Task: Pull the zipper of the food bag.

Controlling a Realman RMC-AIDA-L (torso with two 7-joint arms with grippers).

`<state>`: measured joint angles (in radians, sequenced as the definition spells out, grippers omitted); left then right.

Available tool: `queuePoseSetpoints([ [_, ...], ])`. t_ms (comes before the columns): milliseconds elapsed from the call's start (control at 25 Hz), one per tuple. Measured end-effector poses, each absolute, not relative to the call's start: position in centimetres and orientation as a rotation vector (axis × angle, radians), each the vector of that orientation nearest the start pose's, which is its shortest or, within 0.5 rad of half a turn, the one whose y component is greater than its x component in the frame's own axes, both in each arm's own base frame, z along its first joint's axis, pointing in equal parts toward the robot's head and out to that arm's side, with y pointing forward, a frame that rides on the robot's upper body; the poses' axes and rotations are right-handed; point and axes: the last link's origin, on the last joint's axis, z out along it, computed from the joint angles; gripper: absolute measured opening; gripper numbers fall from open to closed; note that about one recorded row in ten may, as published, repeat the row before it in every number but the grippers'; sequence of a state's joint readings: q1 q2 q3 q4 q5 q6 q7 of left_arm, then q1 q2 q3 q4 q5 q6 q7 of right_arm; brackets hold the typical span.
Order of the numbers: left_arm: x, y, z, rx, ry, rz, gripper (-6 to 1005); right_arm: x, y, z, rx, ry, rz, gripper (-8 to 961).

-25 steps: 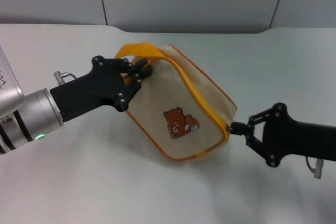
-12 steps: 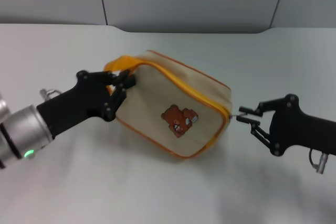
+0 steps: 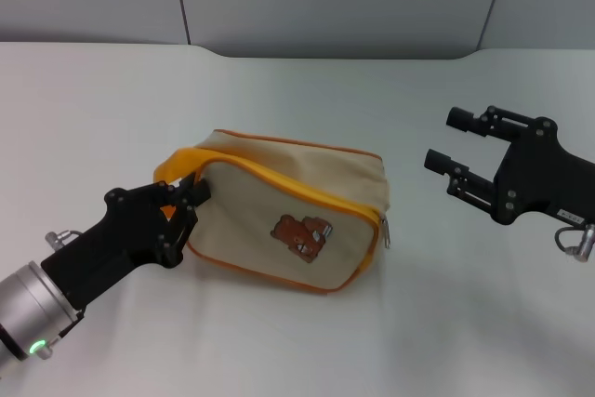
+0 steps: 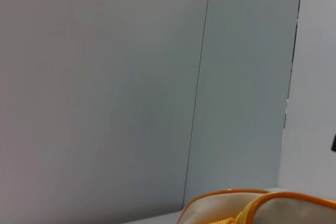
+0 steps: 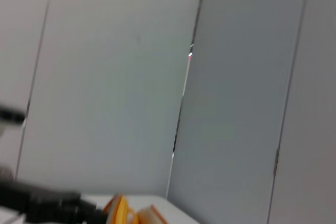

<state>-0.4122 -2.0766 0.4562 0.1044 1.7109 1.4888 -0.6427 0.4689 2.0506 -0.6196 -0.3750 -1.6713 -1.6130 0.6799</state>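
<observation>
I see the food bag (image 3: 288, 220) lying on the white tabletop (image 3: 279, 350), bear print facing up toward my head camera, its orange strap (image 3: 177, 163) at the end nearest my left arm. My left hand (image 3: 186, 206) is clenched on that strap end, fingers pinching the bag's orange-trimmed corner. The zipper (image 3: 307, 194) runs along the top edge, and its small silver pull tab (image 3: 385, 230) hangs free at the opposite end. My right hand (image 3: 448, 141) hovers above the tabletop, well apart from the bag, released, with its two fingers spread and nothing between them. In the left wrist view I only catch the bag's orange trim against a grey wall (image 4: 105, 87).
</observation>
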Motion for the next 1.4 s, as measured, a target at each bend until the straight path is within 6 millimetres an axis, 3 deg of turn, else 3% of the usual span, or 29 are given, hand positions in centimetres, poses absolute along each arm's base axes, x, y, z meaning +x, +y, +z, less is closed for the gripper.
queuePoseSetpoints([
  [200, -30.6, 27.3, -4.5, -2.266, -0.512, -0.948, 59, 27.3, 31.0, 0.1, -2.394, 0.145, 0.98, 625],
  [320, -30.7, 27.2, -4.6, -2.303, -0.505, -0.931, 55, 27.2, 31.0, 0.0, -2.403, 0.176, 0.993, 693],
  [440, -31.2, 27.1, -3.6, -2.323, -0.512, -0.928, 167, 27.1, 30.8, 0.2, -2.411, 0.216, 1.029, 762],
  [640, -31.6, 25.9, 0.1, -2.313, -0.502, -1.043, 339, 26.7, 30.0, 0.9, -2.442, 0.275, 1.14, 762],
  [800, -30.3, 25.1, 1.7, -2.535, -0.454, -1.132, 461, 26.3, 28.0, 2.1, -2.582, 0.241, 1.246, 762],
  [960, -29.1, 24.6, 0.6, -2.779, -0.456, -1.105, 616, 26.7, 26.6, 1.7, -2.732, 0.234, 1.207, 762],
  [1080, -28.6, 24.4, -0.4, -2.859, -0.446, -1.077, 758, 27.2, 25.6, 0.3, -2.88, 0.263, 1.11, 762],
  [1200, -28.4, 24.3, -1.2, -2.912, -0.446, -1.043, 788, 27.4, 25.2, -1.6, -2.954, 0.295, 1.017, 762],
  [1400, -28.4, 24.2, -1.5, -2.932, -0.448, -1.025, 817, 27.3, 25.2, -2.1, -2.955, 0.295, 1.002, 762],
])
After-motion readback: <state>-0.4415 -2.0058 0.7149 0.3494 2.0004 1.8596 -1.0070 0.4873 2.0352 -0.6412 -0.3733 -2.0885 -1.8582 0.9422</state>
